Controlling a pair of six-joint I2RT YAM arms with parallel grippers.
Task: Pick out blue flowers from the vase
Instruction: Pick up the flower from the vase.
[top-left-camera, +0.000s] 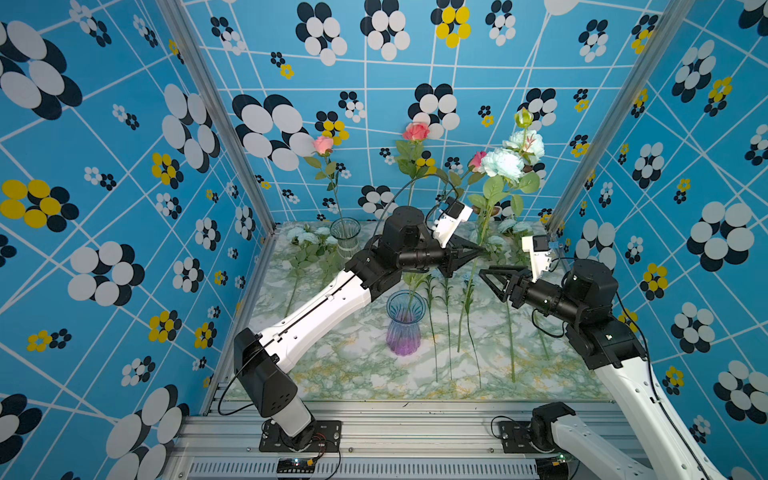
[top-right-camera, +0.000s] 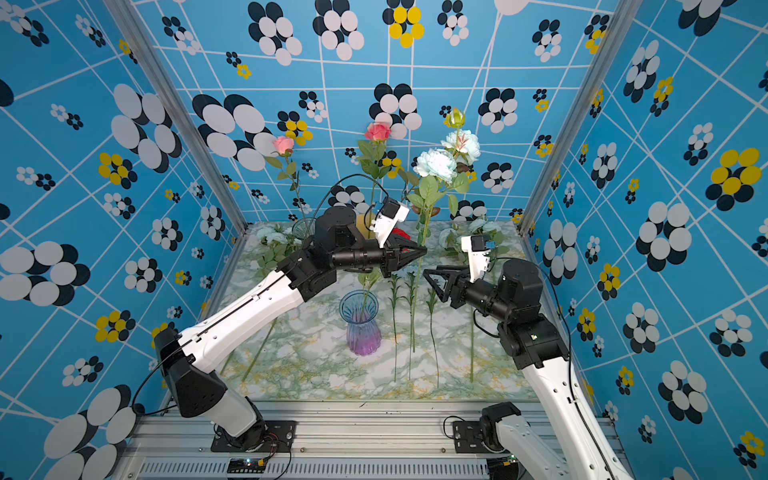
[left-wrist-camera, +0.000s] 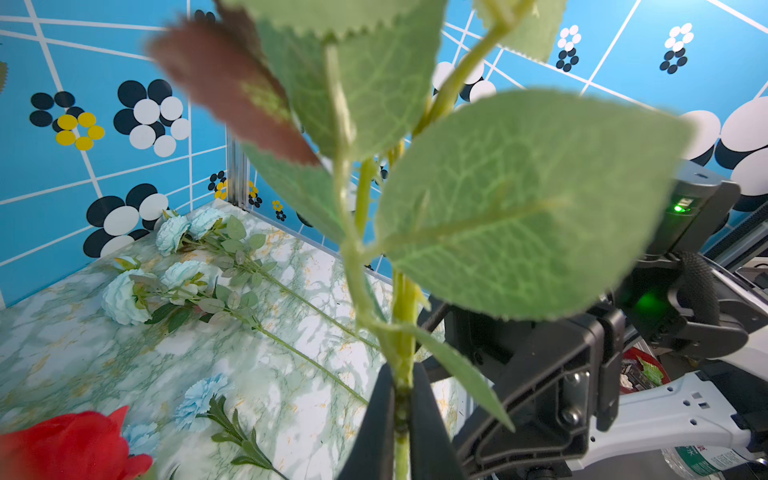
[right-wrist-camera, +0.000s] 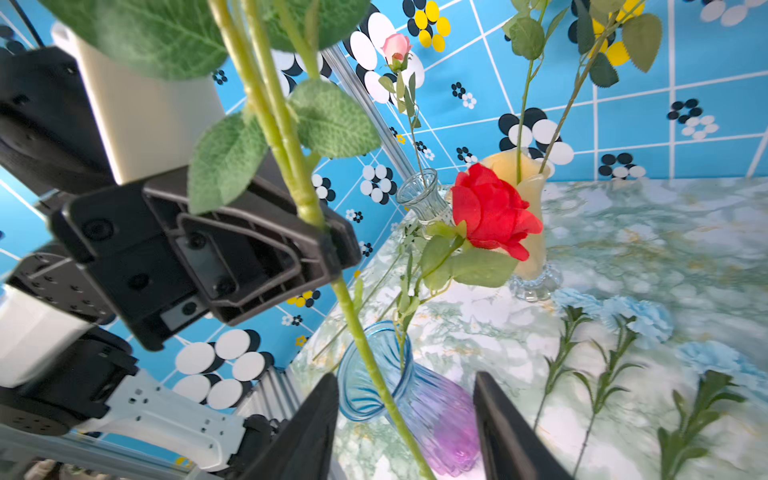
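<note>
- Item: peony spray (top-left-camera: 505, 164), artificial, with two mint-blue blooms, a green bud at the top and broad serrated leaves. It is held roughly upright in the air above the table (top-left-camera: 353, 365). Its lower end hangs beside the blue-and-purple vase (top-left-camera: 404, 328), not inside it.
- Stem (right-wrist-camera: 358, 328): thin, pale green and bare below the lowest leaves.
- Handling, as judged: light and top-heavy. The stem is probably stiff but springy and smooth enough to twist in a grip. The fabric petals and leaves are soft and would crease if pinched.
- Best hold, as judged: the bare stem under the leaf cluster, never the blooms. A second hold lower down would stop it swinging.
- Left gripper (left-wrist-camera: 401, 395): jaws closed tight on the stem just beneath the leaves, carrying the spray.
- Right gripper (right-wrist-camera: 405, 376): jaws apart and holding nothing. In the right wrist view the lower stem runs between the fingers, but whether they actually bracket it cannot be told.
- Blue flowers already on the table: carnations (right-wrist-camera: 642, 318) lying in a row beside the vase, and other peony sprays (left-wrist-camera: 124, 299) near the back wall.
- Not for picking: the red rose (right-wrist-camera: 490, 212), whose stem stands in the blue-and-purple vase, and the pink roses further back.
</note>
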